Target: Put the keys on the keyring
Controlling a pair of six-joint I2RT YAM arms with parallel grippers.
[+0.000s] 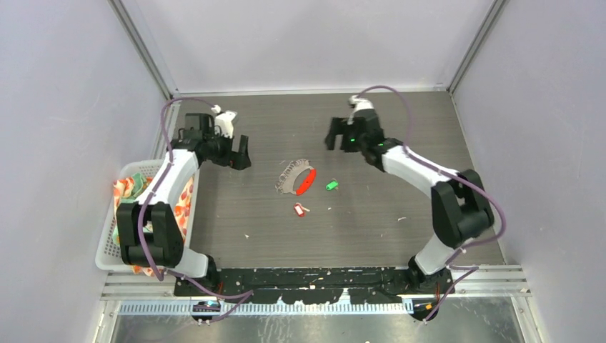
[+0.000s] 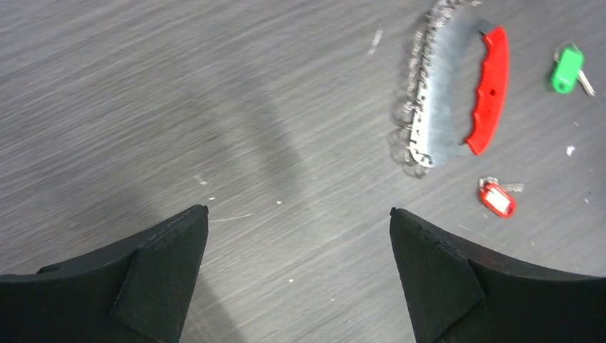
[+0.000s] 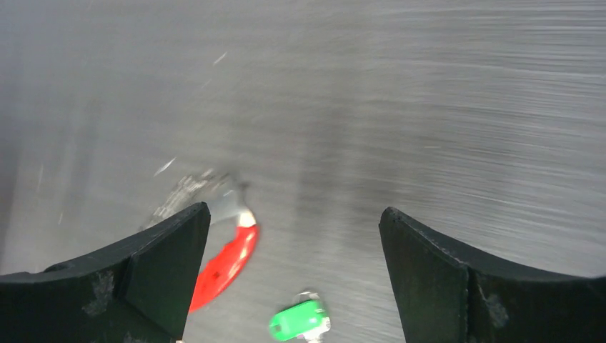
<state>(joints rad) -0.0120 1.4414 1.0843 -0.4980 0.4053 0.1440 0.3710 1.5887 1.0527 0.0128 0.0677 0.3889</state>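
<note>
The keyring [image 1: 290, 177] lies mid-table, a curved silver-grey metal piece edged with small rings and a red strip [image 1: 306, 182] along one side; it also shows at the keyring [image 2: 437, 107] and, blurred, the keyring [image 3: 227, 261]. Right of it lies the green-tagged key [image 1: 331, 185], also seen as the green-tagged key [image 2: 568, 69] and the green-tagged key [image 3: 299, 320]. The red-tagged key [image 1: 299, 209] lies nearer me, also the red-tagged key [image 2: 497, 199]. My left gripper [image 1: 240, 153] hangs open, left of the keyring, holding nothing. My right gripper [image 1: 336, 136] is open and empty, above the table behind the green key.
A white basket [image 1: 123, 187] with colourful cloth stands at the table's left edge beside the left arm. Small white specks [image 1: 402, 219] dot the dark wood-grain tabletop. Grey walls enclose the back and both sides.
</note>
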